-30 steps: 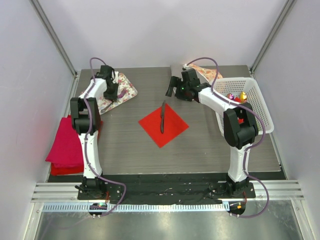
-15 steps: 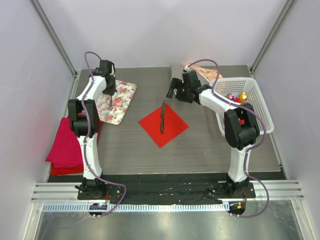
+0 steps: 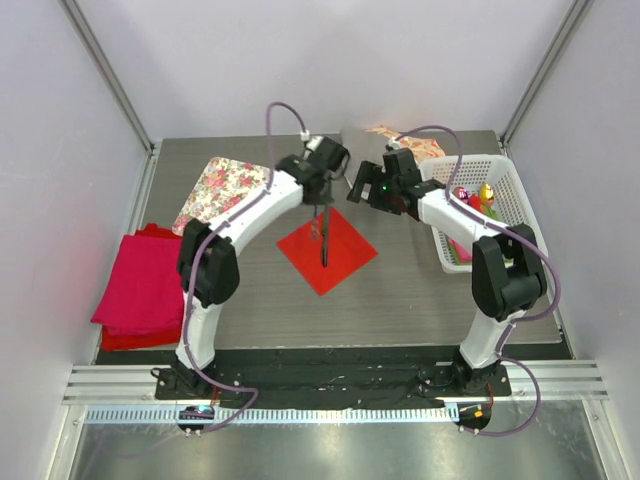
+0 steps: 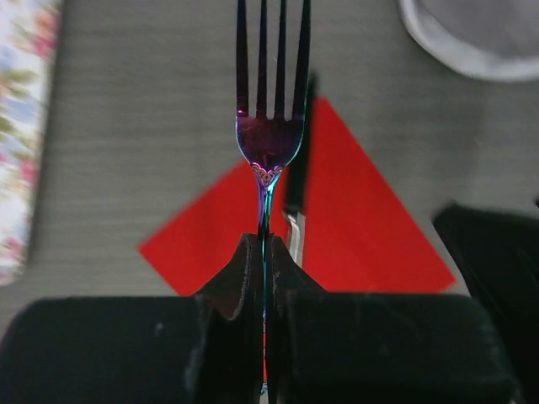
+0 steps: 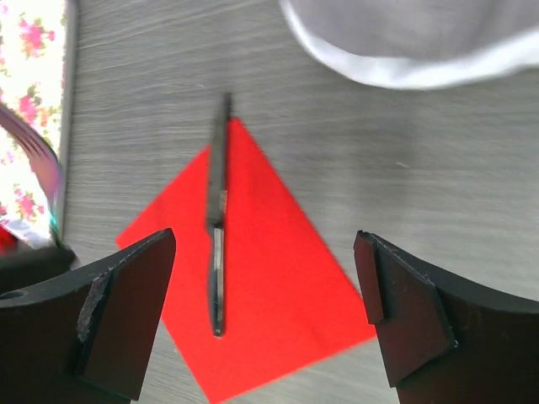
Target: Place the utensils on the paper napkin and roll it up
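Left wrist view: the left gripper (image 4: 263, 252) has its jaws pressed on the thin handle of an iridescent purple-blue metal fork (image 4: 268, 143). The fork's four tines point straight out from the fingertips. Beneath it lies the bright red square paper napkin (image 4: 362, 227), spread flat with one corner pointing far. A slim knife with a dark blade and silver handle (image 4: 295, 194) rests on the napkin just right of the fork. Whether the fork touches the paper cannot be told.

Seen from the right wrist, the right gripper (image 5: 263, 252) has its jaws spread wide with nothing between them. The knife (image 5: 218, 244) lies lengthwise along the napkin's (image 5: 278, 295) left half, its tip reaching past the far corner onto the grey wood-grain table (image 5: 438, 168).

From above, the left gripper (image 3: 318, 203) hangs over the napkin's (image 3: 345, 255) far corner, and the right gripper (image 3: 358, 185) is just to its right. A floral rectangular tray (image 3: 220, 185) sits far left. A folded magenta cloth stack (image 3: 140, 290) lies at the left edge, and a white plastic mesh basket (image 3: 500, 210) stands on the right.
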Tool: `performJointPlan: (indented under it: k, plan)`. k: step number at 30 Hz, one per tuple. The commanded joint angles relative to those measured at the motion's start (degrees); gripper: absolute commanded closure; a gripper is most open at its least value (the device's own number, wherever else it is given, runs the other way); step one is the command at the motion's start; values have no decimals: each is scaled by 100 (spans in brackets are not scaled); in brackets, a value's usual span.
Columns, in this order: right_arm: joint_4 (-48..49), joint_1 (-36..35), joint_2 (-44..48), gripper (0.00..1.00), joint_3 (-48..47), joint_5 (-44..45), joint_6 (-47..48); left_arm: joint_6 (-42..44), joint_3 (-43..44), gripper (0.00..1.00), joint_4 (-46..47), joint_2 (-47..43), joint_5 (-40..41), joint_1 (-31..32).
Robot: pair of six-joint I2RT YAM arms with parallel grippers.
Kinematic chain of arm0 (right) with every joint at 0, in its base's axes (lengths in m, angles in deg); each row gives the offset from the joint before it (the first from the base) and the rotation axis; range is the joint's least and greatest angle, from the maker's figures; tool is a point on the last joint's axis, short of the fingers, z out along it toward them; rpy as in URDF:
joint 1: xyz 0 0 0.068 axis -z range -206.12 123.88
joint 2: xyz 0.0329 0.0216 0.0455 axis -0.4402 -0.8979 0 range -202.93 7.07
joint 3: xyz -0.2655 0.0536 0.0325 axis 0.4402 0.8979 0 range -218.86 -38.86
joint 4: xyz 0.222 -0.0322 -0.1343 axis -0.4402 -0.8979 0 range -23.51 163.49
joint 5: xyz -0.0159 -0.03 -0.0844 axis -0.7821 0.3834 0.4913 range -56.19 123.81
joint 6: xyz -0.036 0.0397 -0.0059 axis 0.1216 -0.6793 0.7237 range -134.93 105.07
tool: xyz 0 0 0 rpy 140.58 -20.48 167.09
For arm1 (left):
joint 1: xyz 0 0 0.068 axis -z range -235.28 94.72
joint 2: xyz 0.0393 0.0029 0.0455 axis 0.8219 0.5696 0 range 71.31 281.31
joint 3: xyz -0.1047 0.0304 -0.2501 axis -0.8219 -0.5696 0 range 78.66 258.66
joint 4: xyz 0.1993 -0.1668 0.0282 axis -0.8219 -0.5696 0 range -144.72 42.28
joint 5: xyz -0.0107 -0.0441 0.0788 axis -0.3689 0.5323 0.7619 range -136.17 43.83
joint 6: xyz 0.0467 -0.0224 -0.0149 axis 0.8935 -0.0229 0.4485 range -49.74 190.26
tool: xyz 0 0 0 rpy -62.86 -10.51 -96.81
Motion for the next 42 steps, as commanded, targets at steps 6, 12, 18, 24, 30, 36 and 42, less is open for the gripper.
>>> performJointPlan:
  k: [6,12,18,24,30,36,42]
  plan:
    - [110,486,905,3,846,180,-51,-1198,609,99,-582,759,53,655]
    - [119,548,1028,2,961,144,-51,-1225,811,94,-627,1155,-18,673]
    - [136,653,1063,2,1005,57,-25,-1128,1005,93,-662,1428,-70,673]
    - [154,705,1089,2,1031,21,-16,-1040,1128,92,-644,1604,-53,673]
    - [163,758,1090,2,1049,-5,-7,-979,1295,90,-697,1815,-79,673]
    - [163,793,1072,2,1066,-23,-7,-944,1321,90,-741,1929,-53,664]
    - [215,802,1019,2,1075,-75,-25,-908,1321,90,-767,1999,-27,664]
